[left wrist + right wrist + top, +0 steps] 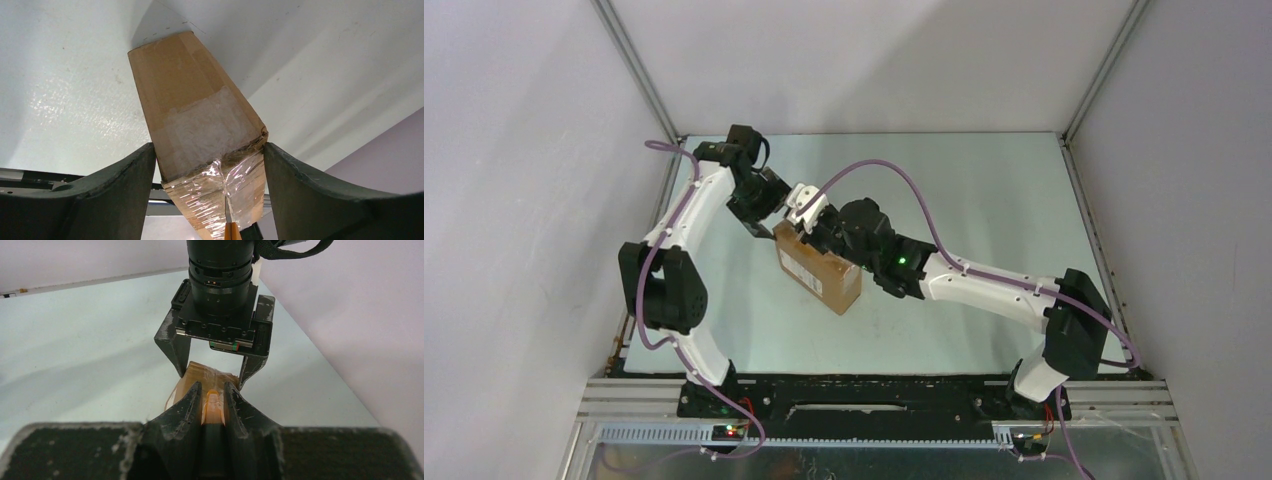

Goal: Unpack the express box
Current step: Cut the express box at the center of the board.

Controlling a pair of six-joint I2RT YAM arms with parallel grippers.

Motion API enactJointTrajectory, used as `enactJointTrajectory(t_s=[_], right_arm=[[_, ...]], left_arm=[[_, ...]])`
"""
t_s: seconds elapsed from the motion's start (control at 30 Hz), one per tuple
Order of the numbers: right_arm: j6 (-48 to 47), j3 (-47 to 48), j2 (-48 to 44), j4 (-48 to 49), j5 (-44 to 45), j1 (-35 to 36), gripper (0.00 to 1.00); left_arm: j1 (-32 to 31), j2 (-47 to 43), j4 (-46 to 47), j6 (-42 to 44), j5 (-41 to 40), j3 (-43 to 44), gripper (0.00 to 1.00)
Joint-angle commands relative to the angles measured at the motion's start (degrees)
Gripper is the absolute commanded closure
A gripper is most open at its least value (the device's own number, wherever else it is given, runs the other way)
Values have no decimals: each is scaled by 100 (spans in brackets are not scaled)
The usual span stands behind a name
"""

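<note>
One brown cardboard express box (819, 268) sits mid-table on the pale green tabletop (984, 190), label on its side. Left gripper (212, 376) straddles the box's far taped end, jaws wide, both fingers pressed against its sides. Right gripper (213, 390) is clamped tight on a slim orange utility knife (213, 407), blade against that taped end.

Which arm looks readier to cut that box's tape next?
Probably right: the right gripper pinches the orange knife at the express box's taped end; the left gripper only clamps its sides.
</note>
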Motion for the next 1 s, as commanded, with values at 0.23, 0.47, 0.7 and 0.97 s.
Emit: enactJointTrajectory(t_s=[0.23, 0.47, 0.7, 0.97], right_arm=[[29, 158, -349, -825, 419, 103, 100], [-13, 157, -417, -995, 505, 165, 100], [-4, 156, -494, -1341, 521, 195, 100], [224, 152, -566, -1713, 388, 163, 100]], left_arm=[[-51, -31, -120, -222, -329, -452, 22], [-51, -32, -100, -196, -448, -556, 23], [-37, -20, -90, -160, -515, -604, 23], [-24, 14, -42, -135, -526, -660, 23]])
